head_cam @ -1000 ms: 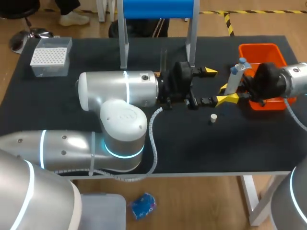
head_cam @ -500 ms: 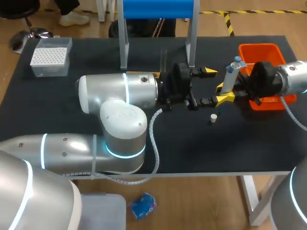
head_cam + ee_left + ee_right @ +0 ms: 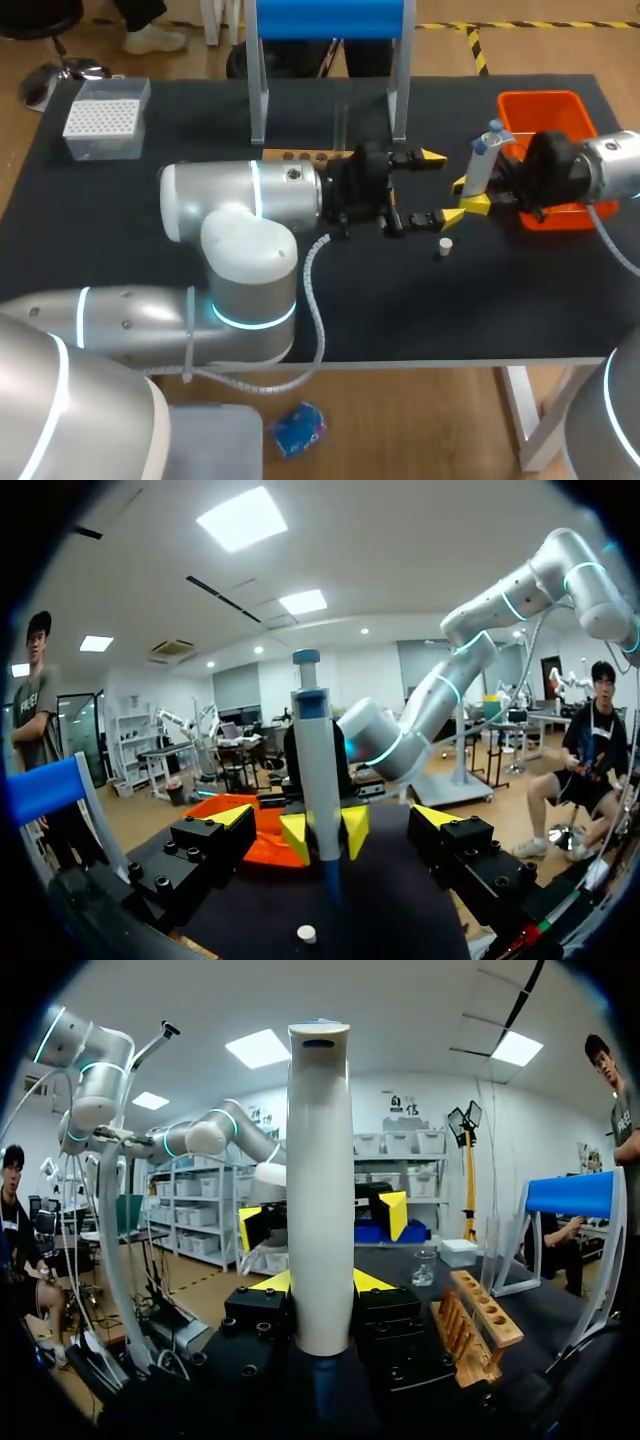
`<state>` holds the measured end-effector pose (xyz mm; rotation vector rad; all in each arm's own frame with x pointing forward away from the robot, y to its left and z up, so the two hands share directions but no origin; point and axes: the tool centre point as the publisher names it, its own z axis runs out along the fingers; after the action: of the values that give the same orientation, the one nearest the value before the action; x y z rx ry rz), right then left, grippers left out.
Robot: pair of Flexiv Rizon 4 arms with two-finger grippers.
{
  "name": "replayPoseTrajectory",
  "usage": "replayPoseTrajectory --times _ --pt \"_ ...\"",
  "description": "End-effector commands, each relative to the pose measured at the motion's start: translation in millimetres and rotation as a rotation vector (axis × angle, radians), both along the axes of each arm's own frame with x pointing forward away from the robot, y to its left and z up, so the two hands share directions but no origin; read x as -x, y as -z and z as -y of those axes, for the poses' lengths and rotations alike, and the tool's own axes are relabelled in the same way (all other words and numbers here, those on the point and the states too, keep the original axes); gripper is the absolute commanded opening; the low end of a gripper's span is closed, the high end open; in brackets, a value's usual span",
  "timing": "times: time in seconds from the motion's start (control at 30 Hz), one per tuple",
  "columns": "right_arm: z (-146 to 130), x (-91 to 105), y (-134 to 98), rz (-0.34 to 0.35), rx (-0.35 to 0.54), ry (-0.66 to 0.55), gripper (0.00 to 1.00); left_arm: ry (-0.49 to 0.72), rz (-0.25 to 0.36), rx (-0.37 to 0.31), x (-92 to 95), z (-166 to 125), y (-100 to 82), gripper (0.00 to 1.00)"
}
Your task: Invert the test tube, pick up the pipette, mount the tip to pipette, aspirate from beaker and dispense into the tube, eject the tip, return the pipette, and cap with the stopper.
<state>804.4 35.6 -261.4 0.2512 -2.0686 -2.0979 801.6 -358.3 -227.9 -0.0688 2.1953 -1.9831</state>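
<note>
Pipette (image 3: 483, 160) upright in the grip of the right tool (image 3: 469, 196), both yellow tips pressed against its barrel, held above the table (image 3: 500, 300) just beside the orange bin (image 3: 545, 110). The left tool (image 3: 438, 187) faces it, fingers spread wide and holding nothing. A small white stopper (image 3: 444, 245) lies on the table near both tools. The wooden rack (image 3: 305, 155) stands well apart, toward the table's middle.

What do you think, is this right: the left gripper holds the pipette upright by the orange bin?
Wrong arm. The right gripper holds the pipette upright by the orange bin, as the head view shows. The left gripper is open, with nothing in it.
</note>
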Motion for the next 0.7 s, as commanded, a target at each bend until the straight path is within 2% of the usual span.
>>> replayPoseTrajectory --times 0.03,0.4,0.7 --pt "-16.3 6.3 0.2 -0.001 0.003 0.011 0.0 0.005 0.008 0.028 3.6 -25.5 3.4 1.0" --pt "-66.7 12.0 7.1 -0.004 -0.008 0.0 0.0 -0.027 0.019 0.046 11.2 -56.3 10.9 1.0" --pt "-91.0 13.0 14.4 -0.013 -0.005 0.012 0.0 -0.062 0.01 0.045 17.6 -76.3 12.7 1.0"
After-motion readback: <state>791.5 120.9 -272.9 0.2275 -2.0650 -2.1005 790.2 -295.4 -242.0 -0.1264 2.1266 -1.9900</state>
